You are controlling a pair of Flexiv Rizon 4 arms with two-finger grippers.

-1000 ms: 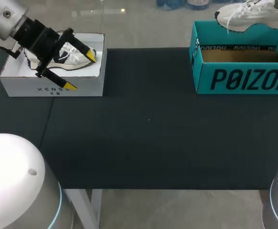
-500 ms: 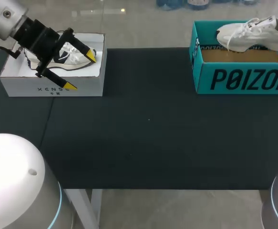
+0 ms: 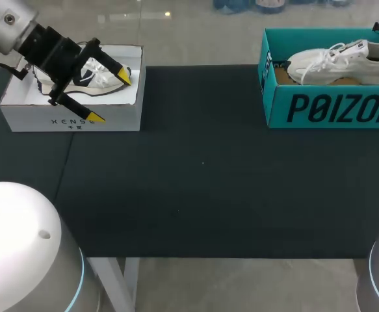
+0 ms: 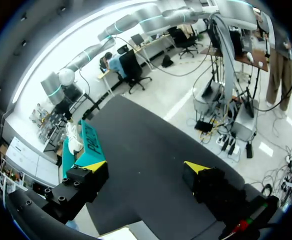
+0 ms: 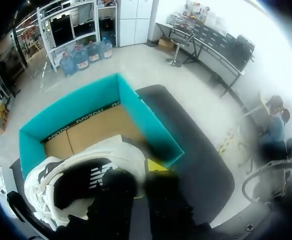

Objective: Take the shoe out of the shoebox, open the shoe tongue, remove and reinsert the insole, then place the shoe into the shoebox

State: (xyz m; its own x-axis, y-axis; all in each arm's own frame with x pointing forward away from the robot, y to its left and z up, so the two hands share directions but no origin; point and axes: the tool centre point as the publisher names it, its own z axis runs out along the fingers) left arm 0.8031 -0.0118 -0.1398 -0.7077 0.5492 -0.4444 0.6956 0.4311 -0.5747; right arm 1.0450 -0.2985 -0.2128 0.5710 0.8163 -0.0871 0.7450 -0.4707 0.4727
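Dark bench (image 3: 202,195). L fingers (image 3: 121,73) spread wide, holding nothing, over white box (image 3: 72,120) w/ another shoe (image 3: 98,73). R fingers (image 5: 156,166) clamp the heel collar of white shoe (image 3: 319,65), which is tilted heel-up, toe down in teal shoebox (image 3: 332,107). Prob. light, soft upper, laces may snag; collar is the best hold.

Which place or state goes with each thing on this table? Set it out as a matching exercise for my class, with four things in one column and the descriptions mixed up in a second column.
Column 1
1. white shoe
2. teal shoebox
3. white shoebox
4. left end effector

Column 2
A. at the table's far left
B. open, above the front of the white shoebox
C. tilted, partly inside the teal shoebox
D. at the table's far right

Pairs: 1-C, 2-D, 3-A, 4-B
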